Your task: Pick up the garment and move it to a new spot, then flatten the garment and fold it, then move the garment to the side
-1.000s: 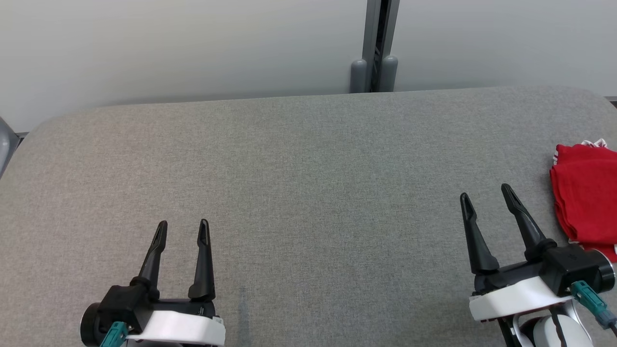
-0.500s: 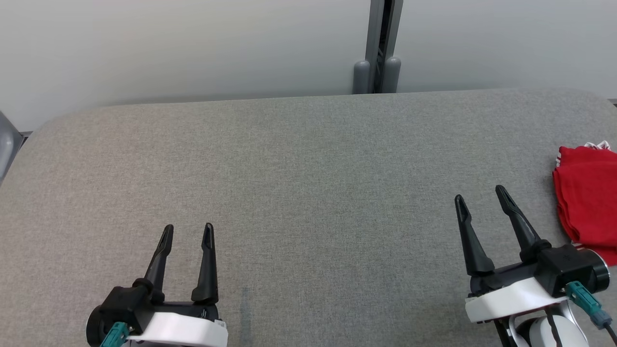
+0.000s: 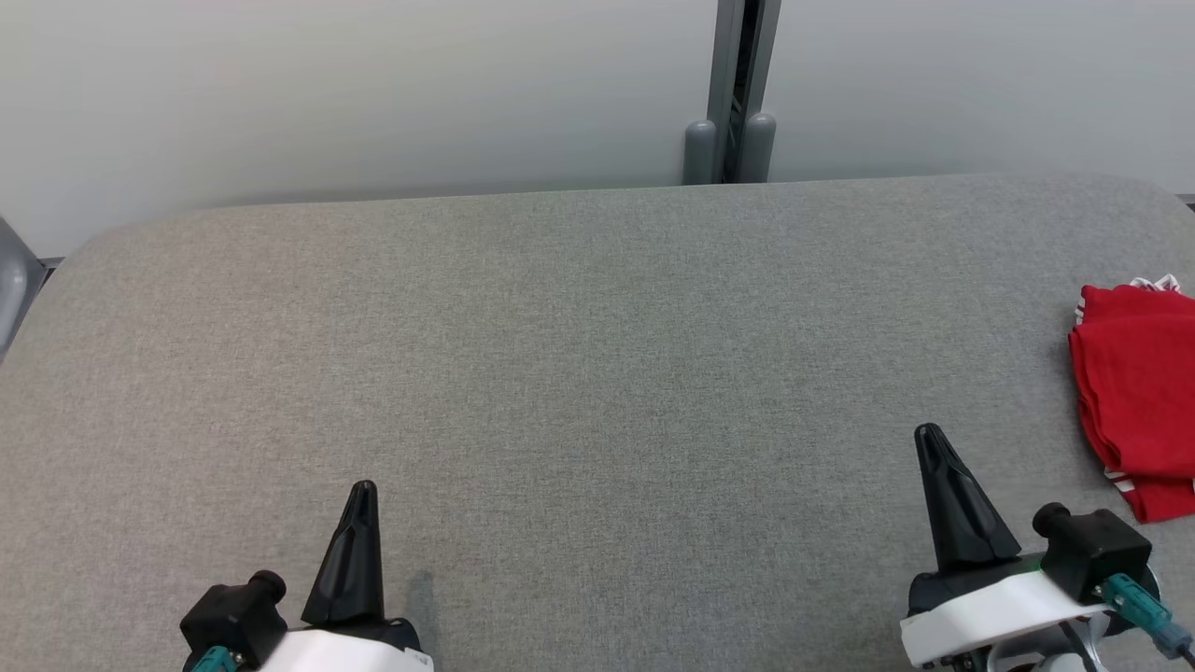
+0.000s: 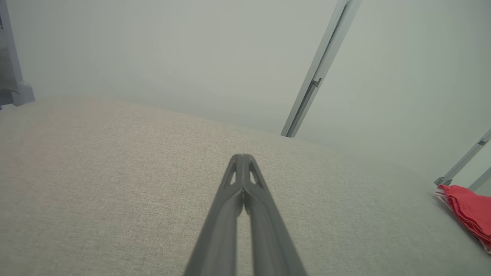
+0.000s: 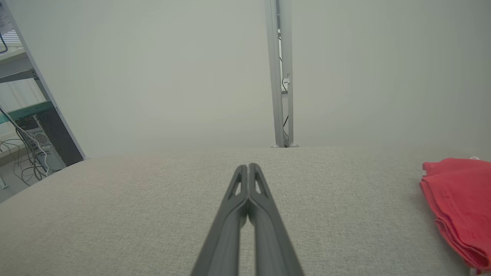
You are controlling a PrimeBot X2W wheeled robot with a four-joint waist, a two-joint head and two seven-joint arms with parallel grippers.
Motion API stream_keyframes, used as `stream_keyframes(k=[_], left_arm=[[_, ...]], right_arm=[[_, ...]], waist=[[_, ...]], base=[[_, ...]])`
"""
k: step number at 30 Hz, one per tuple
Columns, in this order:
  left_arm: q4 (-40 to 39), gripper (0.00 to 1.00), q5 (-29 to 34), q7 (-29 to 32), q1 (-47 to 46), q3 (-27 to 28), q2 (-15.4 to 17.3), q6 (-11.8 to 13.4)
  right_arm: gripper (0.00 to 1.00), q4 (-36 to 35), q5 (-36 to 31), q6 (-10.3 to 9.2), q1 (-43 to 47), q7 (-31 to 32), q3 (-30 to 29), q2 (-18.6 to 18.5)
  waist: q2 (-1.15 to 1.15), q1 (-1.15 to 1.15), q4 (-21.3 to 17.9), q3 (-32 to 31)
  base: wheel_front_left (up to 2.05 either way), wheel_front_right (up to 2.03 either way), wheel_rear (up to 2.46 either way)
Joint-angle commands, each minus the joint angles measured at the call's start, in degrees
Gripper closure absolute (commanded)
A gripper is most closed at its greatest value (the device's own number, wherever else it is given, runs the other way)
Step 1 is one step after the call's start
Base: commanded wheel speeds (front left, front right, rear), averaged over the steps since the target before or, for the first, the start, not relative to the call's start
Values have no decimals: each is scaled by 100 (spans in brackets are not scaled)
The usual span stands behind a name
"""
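A folded red cloth garment [image 3: 1137, 401] lies at the right edge of the grey fabric-covered table [image 3: 597, 355], while over its near edge the dark left gripper [image 3: 362, 489] and right gripper [image 3: 930, 433] sit pinched closed, empty.

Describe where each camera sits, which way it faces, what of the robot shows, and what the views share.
Head view: on the head, looking forward and down at the grey table; left gripper and right gripper show, both shut.
Left wrist view: on the left wrist, looking along its fingers across the table to the wall.
Right wrist view: on the right wrist, looking along its fingers toward the grey post.
Shared: all show the red garment at the right.
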Motion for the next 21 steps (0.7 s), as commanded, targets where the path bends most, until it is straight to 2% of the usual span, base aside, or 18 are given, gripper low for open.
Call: stream_keyframes(k=[1, 21], left_arm=[[-116, 100, -243, 40, -86, 44, 42, -55], [-135, 100, -2124, 393, -142, 208, 155, -310]], right_arm=[[100, -136, 296, 0, -46, 56, -43, -70], [100, -263, 2578, -1, 145, 409, -204, -273]], waist=[[0, 0, -3, -3], [0, 0, -50, -57]], base=[[0, 0, 0], [0, 0, 0]])
